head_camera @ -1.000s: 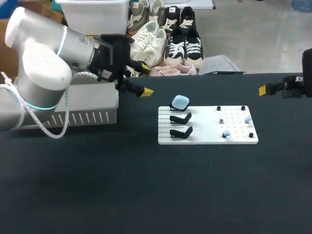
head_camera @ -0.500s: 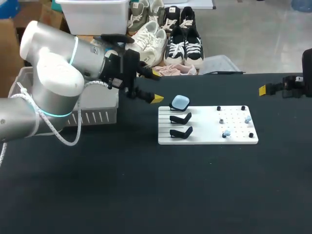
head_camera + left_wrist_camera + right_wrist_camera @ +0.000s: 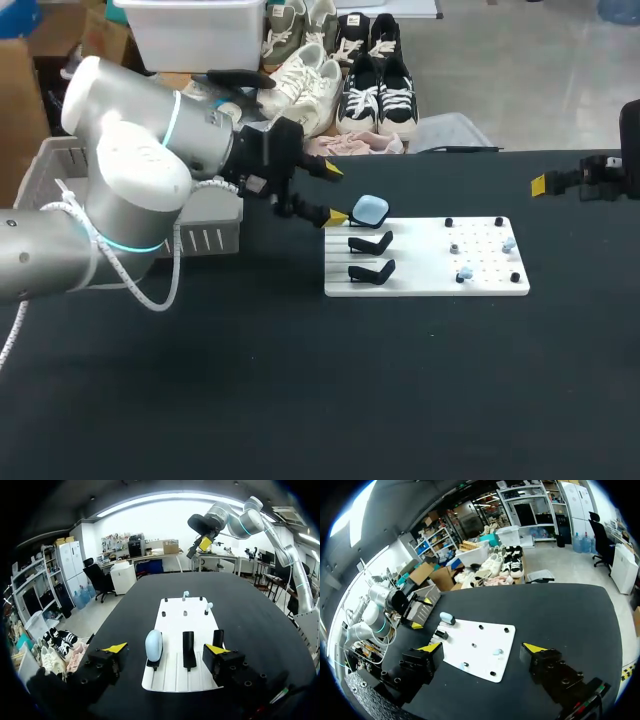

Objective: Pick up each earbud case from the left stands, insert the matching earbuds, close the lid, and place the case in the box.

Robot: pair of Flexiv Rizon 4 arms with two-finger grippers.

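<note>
Now: L tool (image 3: 166, 648) wide open, empty, near blue case (image 3: 153, 646) – R tool (image 3: 482, 648) open, empty.

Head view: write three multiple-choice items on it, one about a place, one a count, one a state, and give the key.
1. The earbud case sits:
A) at the board's far-left corner
B) in the basket
C) on bare table

2. Empty stands:
A) one
B) two
C) none

3. The left gripper is:
A) shut on the case
B) open, holding nothing
C) shut on an earbud

Key: 1A, the blue case sits there, atop the far stand. 2B, the two nearer black stands are bare. 3B, its fingers stand apart, short of the case.
</note>
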